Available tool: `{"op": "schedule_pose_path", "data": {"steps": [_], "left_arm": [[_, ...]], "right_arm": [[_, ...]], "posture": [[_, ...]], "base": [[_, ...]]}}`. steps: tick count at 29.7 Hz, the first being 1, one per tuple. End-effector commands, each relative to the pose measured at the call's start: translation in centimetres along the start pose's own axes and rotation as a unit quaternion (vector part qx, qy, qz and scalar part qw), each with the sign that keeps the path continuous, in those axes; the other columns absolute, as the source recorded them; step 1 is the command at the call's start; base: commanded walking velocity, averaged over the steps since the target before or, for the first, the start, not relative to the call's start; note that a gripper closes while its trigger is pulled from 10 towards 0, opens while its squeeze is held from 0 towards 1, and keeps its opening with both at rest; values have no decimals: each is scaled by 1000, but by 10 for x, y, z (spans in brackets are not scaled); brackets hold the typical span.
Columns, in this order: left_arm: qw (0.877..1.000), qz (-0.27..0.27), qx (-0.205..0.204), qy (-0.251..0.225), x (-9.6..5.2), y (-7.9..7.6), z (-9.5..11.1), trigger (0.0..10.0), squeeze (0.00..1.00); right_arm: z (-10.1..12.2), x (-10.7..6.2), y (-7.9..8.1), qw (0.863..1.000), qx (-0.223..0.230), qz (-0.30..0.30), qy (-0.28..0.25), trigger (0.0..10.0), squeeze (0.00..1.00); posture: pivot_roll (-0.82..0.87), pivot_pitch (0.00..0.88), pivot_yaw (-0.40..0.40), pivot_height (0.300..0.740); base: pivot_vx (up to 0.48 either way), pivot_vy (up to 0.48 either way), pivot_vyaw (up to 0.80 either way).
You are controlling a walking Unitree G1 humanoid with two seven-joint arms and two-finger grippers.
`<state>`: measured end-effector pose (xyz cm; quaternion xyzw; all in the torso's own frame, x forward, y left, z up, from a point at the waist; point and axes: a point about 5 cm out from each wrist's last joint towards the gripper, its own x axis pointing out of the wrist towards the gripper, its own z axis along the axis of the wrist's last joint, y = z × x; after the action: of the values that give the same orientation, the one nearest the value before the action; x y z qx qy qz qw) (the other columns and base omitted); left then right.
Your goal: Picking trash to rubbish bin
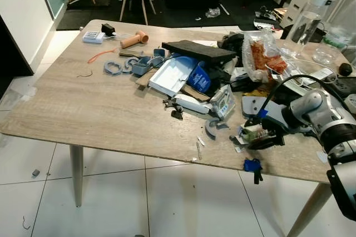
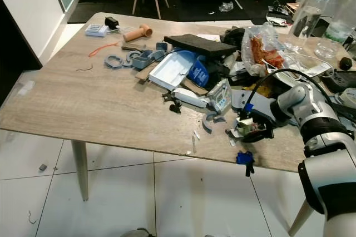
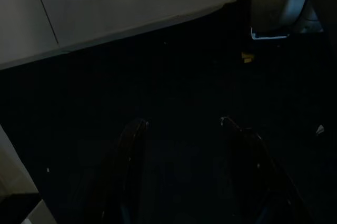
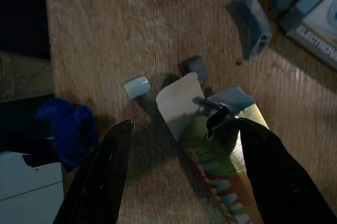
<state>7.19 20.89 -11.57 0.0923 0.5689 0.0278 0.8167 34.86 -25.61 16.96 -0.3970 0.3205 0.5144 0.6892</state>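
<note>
Two black fingers of the right gripper (image 4: 181,171) are standing spread wide over the front right part of the wooden table (image 1: 83,109), with a torn-open drink carton (image 4: 216,145) lying flat between them, closer to one finger (image 4: 276,176) than the other and not being squeezed. Seen from the head, the silver right arm (image 1: 317,112) is reaching in from the right, low over that carton (image 1: 255,132). Just beside it a small white cylinder (image 4: 137,86) and a grey scrap (image 4: 196,67) are resting on the wood, and a blue clip (image 1: 252,165) is sitting at the table's front edge. Farther back, a heap of clutter is surrounding a white tray (image 1: 172,74). Hanging in deep shade, the left gripper (image 3: 184,176) is showing its fingers apart.
</note>
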Motion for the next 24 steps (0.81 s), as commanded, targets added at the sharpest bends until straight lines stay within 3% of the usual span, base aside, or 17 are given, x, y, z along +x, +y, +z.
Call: {"op": "schedule_pose_path", "data": {"steps": [1,15,24], "left_arm": [[1000,1,3,4,-1,1,-4,10000,0],[1000,4,10,5,-1,6,-6,10000,0],[1000,5,12,5,-2,8,-7,10000,0]], "right_arm": [[-9,2,4,1000,11,2,12,10000,0],[-9,-17,-3,1000,4,-22,16,10000,0],[-26,-12,6,995,-36,1,97,10000,0]], "posture": [[106,77,-25,740],[105,79,-10,740],[100,75,-14,740]], "base": [[0,0,0],[0,0,0],[0,0,0]]}}
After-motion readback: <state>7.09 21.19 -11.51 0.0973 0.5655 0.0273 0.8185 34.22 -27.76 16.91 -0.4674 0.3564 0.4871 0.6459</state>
